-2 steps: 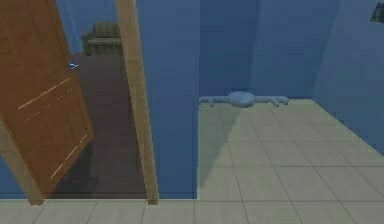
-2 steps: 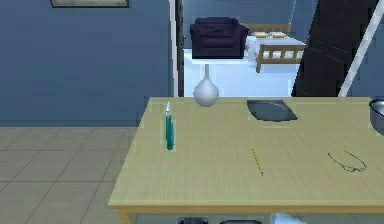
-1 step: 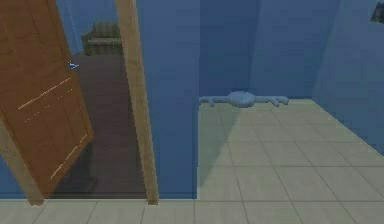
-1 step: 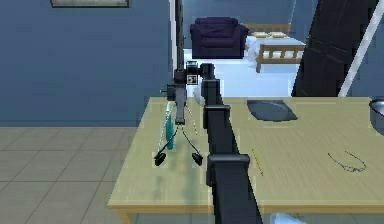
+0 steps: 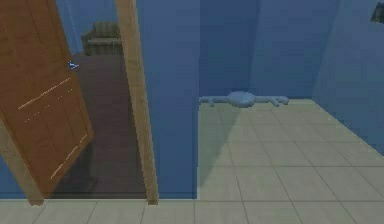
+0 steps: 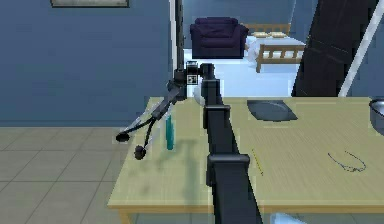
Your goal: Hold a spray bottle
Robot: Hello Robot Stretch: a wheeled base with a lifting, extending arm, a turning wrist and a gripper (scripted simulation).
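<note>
Progress: we judge the task unfinished. The slim teal bottle (image 6: pixel 170 131), which we take for the spray bottle, stands upright on the pale wooden table (image 6: pixel 300 185) and is not lifted clear of it. What is left, as we read it, is a sure grasp and a lift.
Gripper: the gripper (image 6: pixel 131 144) sits at the far end of the dark square arm (image 6: pixel 222 150), its thin fingers reaching toward seven o'clock, at the table's left edge. We cannot tell how its fingers are set, nor whether it holds anything, since the bottle stands on the table just beside it.
Bottle: at about two o'clock from the fingertips, and just beside the arm at its nine o'clock.
Farther along the table: a thin yellow pencil (image 6: pixel 256 162), a wire outline like spectacles (image 6: pixel 345 160), a flat dark pad (image 6: pixel 270 108) at one o'clock from the arm, and a grey bowl (image 6: pixel 378 112) at three o'clock.
Beyond: a blue wall (image 6: pixel 90 60); at twelve o'clock a doorway with a dark purple armchair (image 6: pixel 218 35) and a wooden bed (image 6: pixel 278 52).
Ahead: a brown panelled door (image 5: pixel 40 100) at nine o'clock, a pale tiled floor (image 5: pixel 290 160), and a blue-grey rounded thing (image 5: pixel 240 98) lying far off.
</note>
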